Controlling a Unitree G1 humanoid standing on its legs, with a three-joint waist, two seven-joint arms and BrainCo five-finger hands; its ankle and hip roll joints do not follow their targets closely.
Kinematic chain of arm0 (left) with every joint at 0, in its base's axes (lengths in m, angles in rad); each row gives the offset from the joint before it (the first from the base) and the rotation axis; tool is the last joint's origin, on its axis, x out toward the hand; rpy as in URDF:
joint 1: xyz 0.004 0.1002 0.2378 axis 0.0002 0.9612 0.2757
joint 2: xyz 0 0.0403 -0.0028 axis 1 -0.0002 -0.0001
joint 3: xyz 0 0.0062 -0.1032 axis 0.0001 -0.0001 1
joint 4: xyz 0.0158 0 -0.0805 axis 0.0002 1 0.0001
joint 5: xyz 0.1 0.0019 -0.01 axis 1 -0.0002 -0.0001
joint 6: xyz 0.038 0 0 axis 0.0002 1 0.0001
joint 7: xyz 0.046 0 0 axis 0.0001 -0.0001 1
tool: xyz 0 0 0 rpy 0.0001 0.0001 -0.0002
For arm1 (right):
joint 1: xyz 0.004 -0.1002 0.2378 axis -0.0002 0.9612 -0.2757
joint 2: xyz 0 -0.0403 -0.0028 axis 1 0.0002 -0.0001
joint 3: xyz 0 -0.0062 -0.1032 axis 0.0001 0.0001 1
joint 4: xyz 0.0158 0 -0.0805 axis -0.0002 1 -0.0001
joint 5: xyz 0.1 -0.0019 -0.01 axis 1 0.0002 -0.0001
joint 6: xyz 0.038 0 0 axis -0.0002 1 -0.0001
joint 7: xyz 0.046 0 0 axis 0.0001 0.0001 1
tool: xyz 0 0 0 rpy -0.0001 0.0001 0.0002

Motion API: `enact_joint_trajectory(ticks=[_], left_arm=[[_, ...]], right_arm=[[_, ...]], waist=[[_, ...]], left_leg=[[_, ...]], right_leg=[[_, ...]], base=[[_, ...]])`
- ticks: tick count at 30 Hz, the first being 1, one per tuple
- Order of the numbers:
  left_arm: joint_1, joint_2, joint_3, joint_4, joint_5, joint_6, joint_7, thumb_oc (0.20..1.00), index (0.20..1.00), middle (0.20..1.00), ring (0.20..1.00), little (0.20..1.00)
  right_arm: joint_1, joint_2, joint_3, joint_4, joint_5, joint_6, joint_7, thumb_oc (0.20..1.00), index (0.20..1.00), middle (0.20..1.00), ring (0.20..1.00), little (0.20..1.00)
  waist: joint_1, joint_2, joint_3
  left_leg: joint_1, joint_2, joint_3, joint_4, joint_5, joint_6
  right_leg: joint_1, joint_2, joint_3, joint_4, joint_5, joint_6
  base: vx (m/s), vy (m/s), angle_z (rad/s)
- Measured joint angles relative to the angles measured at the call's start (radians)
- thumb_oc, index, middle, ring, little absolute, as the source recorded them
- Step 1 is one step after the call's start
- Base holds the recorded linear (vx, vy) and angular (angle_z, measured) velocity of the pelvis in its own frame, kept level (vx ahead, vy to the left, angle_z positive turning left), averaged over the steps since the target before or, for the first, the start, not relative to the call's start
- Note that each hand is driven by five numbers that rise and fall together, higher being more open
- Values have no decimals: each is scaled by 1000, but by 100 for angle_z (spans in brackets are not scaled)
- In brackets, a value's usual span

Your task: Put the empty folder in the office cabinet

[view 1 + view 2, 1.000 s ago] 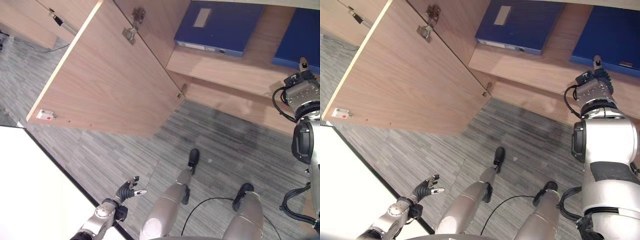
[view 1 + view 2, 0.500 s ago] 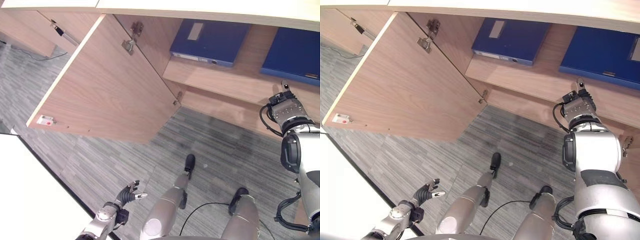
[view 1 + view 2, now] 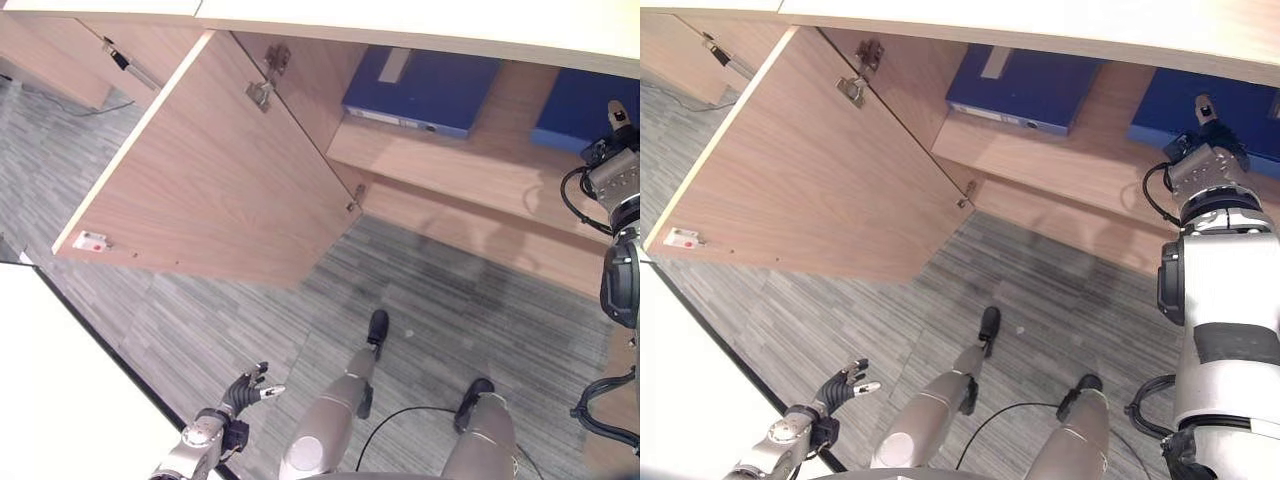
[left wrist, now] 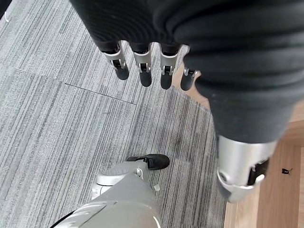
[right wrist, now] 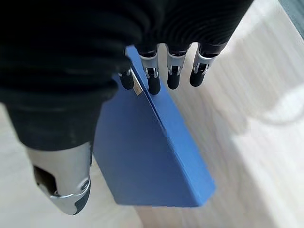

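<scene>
- The office cabinet (image 3: 470,160) is standing with its wooden door (image 3: 210,180) swung wide open, exposing a wooden shelf (image 3: 1060,150) inside.
- The grey carpet floor (image 3: 450,300) is stretching out below the cabinet, and a white table (image 3: 60,390) is sitting well apart from the cabinet, at the lower left.
- One blue folder (image 3: 425,85) is lying flat on the shelf, on the side nearer the cabinet door.
- A second blue folder (image 5: 152,152) is lying on the same shelf, further from the door, directly under the right hand.
- The right arm is reaching up into the cabinet; the right hand (image 5: 71,61) is hovering over this second folder with its fingers (image 5: 173,76) straight and loose, gripping nothing, and whether the tips are touching the folder cannot be told.
- The left hand (image 3: 845,383) is hanging low over the carpet, far below the cabinet and just beside the table's edge, its fingers (image 4: 142,71) relaxed and slightly spread, empty.
</scene>
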Motion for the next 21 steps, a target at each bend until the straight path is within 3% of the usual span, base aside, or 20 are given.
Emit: enact_joint_trajectory(ticks=[3,5,6,7,8,12,13,14,18,21], left_arm=[[5,3,1,-16,0,1,-16,1000,1000,1000,1000,1000],[5,3,1,-27,0,0,-26,1000,1000,1000,1000,1000],[-3,1,-3,-32,0,1,-34,1000,1000,1000,1000,1000],[6,0,-1,-34,-1,0,-35,1000,1000,1000,1000,1000],[5,1,-1,-33,-1,-1,-37,1000,1000,1000,1000,1000],[4,11,9,-43,-2,-3,-39,1000,1000,1000,1000,1000],[10,12,7,-53,-2,-3,-42,1000,1000,1000,1000,1000],[9,9,8,-50,-2,-2,-41,1000,1000,1000,1000,1000],[11,8,7,-52,-1,-1,-48,1000,1000,1000,1000,1000],[9,5,11,-46,-2,1,-50,1000,1000,1000,1000,1000]], right_arm=[[-22,-39,52,23,-88,29,27,1000,1000,1000,1000,1000],[-42,-70,83,26,-134,38,27,1000,1000,1000,1000,1000],[-63,-100,116,27,-158,38,33,1000,1000,1000,1000,1000],[-85,-125,150,10,-162,35,39,1000,1000,1000,1000,1000],[-101,-127,152,28,-162,35,41,1000,1000,1000,1000,1000],[-104,-130,143,30,-163,43,47,1000,1000,1000,1000,1000],[-101,-125,143,32,-163,49,47,1000,1000,1000,1000,1000],[-99,-121,142,40,-163,49,50,1000,1000,1000,1000,1000],[-59,-118,95,25,-162,45,64,1000,1000,1000,1000,1000],[52,-95,28,-21,-151,2,96,1000,1000,1000,1000,1000]], waist=[[20,2,0],[21,-3,4],[19,-10,9],[24,4,3],[20,10,4],[22,7,6],[31,12,5],[22,12,5],[24,13,5],[16,13,6]], left_leg=[[-6,2,0,-1,-21,-4],[-19,-4,9,6,-105,-30],[-43,-23,14,39,-133,-22],[-54,-24,12,49,-134,-21],[-53,-27,14,51,-122,-20],[-36,-27,12,14,-120,-20],[-34,-24,-1,23,-39,-7],[-34,-32,-7,25,-33,-5],[-25,-28,-8,7,-20,3],[4,-31,-22,3,-9,12]], right_leg=[[-8,-2,-3,10,0,-2],[-9,-23,-14,-21,15,-25],[-20,-51,-29,-24,32,-27],[-33,-43,-25,-20,34,-16],[-33,-42,-19,-8,25,-1],[-28,-31,-2,-32,45,-2],[-34,-29,-1,-15,36,6],[-31,-33,10,-5,15,18],[-27,-28,6,-15,28,2],[14,-28,-4,-21,13,21]], base=[[38,-16,2],[63,-36,13],[-8,-2,7],[115,-38,-5],[11,-11,-13],[-52,2,-8],[110,-29,-5],[100,-24,0],[-52,10,1],[-15,-9,8]])
